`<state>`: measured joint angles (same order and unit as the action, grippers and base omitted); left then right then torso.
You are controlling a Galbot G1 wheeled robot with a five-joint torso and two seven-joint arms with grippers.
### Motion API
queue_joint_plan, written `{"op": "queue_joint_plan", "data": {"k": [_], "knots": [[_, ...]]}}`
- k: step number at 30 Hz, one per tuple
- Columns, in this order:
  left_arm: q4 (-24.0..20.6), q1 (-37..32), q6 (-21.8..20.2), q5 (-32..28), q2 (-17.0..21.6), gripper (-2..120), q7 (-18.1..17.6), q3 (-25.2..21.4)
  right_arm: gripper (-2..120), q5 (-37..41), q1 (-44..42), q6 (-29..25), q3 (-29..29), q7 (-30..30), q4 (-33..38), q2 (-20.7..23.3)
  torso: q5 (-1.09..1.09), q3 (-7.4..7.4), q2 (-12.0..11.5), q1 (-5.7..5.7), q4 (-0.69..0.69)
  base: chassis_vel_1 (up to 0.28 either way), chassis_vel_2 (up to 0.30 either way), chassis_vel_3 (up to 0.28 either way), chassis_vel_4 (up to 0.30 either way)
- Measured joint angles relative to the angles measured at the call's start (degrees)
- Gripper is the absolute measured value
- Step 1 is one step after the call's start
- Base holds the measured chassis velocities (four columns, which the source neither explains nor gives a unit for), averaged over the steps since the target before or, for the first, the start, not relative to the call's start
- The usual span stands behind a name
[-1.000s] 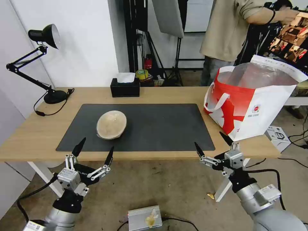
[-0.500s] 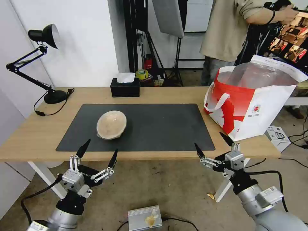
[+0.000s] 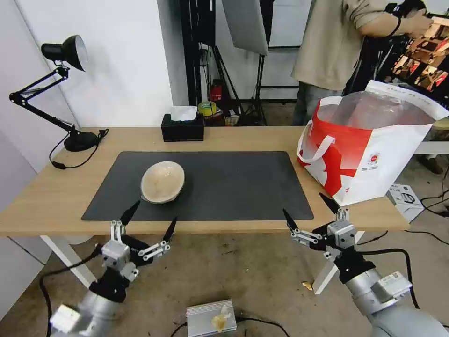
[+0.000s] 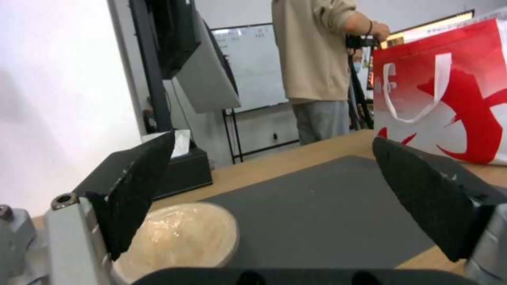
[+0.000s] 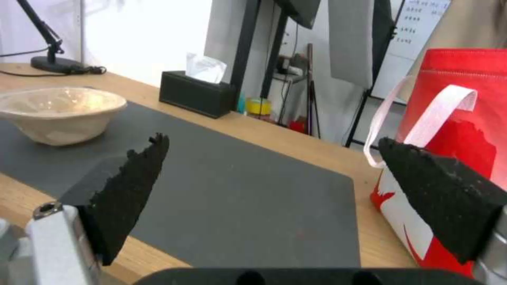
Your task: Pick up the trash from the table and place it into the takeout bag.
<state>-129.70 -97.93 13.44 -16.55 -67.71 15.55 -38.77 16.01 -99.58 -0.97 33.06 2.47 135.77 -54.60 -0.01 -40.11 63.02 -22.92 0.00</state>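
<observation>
Beige shallow bowl (image 3: 162,182) sits on the dark grey rectangular mat (image 3: 224,187), at 12 o'clock from the released left pincer (image 3: 149,219). Right pincer (image 3: 308,207), released, hovers at the tabletop (image 3: 42,196) edge, red-and-white tote bag (image 3: 369,150) at 1 o'clock.

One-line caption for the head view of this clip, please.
Open left gripper and open right gripper hover at the table edge; beige bowl on mat, takeout bag at right.
</observation>
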Motion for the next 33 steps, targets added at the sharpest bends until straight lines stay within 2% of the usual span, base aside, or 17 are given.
{"op": "queue_joint_plan", "data": {"k": [4, 9, 13, 14, 18, 29, 33], "knots": [[1.72, 3.98, -2.04, -0.46, 3.67, 100, -2.17, 2.39, 100, 0.02, 0.02, -0.01, -0.02, 0.00, -0.02, 0.02, 0.00, 0.00, 0.00, 0.00, 0.00, 0.000, 0.000, 0.000, 0.000], [3.32, 6.66, -3.15, -1.03, 6.16, 100, -3.60, 4.15, 100, 0.02, 0.03, -0.01, -0.04, 0.00, -0.04, 0.03, -0.01, 0.00, 0.00, 0.00, 0.00, 0.000, 0.000, 0.000, 0.000], [5.79, 9.84, -4.19, -2.46, 10.90, 100, -5.10, 6.03, 100, 0.04, 0.05, -0.01, -0.05, 0.01, -0.04, 0.04, 0.00, 0.00, 0.00, 0.00, 0.00, 0.000, 0.000, 0.000, 0.000], [5.79, 9.84, -4.19, -2.46, 10.90, 100, -5.10, 6.03, 100, 0.04, 0.05, -0.01, -0.05, 0.01, -0.04, 0.04, 0.00, 0.00, 0.00, 0.00, 0.00, 0.000, 0.000, 0.000, 0.000], [7.85, 13.25, -4.82, -3.72, 15.35, 100, -5.36, 7.60, 100, 0.04, 0.06, -0.01, -0.05, 0.02, -0.04, 0.04, 0.00, 0.00, 0.00, 0.00, 0.00, 0.000, 0.000, 0.000, 0.000], [12.46, 20.15, -6.01, -4.26, 20.60, 100, -5.73, 12.44, 100, 0.07, 0.06, -0.01, -0.05, 0.05, -0.04, 0.04, -0.01, 0.00, 0.00, 0.00, 0.01, 0.000, 0.000, 0.000, 0.000], [14.59, 24.18, -7.55, -5.27, 23.98, 100, -4.26, 14.28, 100, 0.08, 0.06, 0.00, -0.05, 0.06, -0.05, 0.04, -0.01, 0.00, 0.00, 0.00, 0.00, 0.000, 0.000, 0.000, 0.000]]}}
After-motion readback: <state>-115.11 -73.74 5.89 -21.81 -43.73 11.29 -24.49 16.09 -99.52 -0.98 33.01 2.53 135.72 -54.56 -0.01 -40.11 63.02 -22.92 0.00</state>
